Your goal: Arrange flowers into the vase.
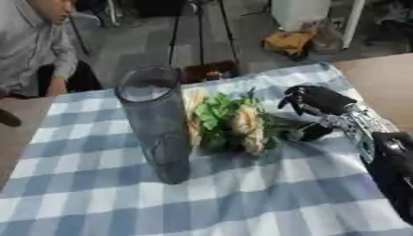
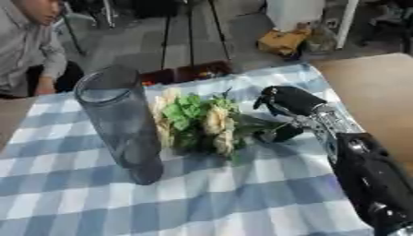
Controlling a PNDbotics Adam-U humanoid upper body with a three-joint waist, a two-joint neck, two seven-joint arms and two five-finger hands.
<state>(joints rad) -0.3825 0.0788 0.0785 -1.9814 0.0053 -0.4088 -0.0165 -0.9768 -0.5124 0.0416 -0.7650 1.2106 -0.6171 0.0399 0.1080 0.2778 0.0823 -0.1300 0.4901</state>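
Nearest the camera, a blue and white checked tablecloth [image 1: 242, 203], soft and slightly creased, covers the work surface. The right arm [image 2: 371, 179], black with a silver wrist section, comes in from the lower right corner.

The right hand [image 2: 289, 102] lies at the stem end of the flowers [image 2: 202, 124]. Its fingers [image 2: 270, 99] are curled downward over the stems, and a dark part of the hand sits below them against the cloth; whether the stems are actually held between them cannot be told. Only the dark fingertips of the left hand show, at the left edge of the left eye view.

The flowers lie flat on the cloth, just left of the fingers: cream, rounded blooms with bright green leaves, the heads pointing away from the hand toward the vase [image 1: 155, 124].

The vase stands upright on the cloth, just beyond the flower heads, farther left of the fingers. It is a tall cylinder of clear, smoky glass with a round open mouth. Nothing is seen inside it; the flowers are outside, beside its wall.

Past the fingers, bare brown tabletop [image 1: 379, 78] shows at the far right.
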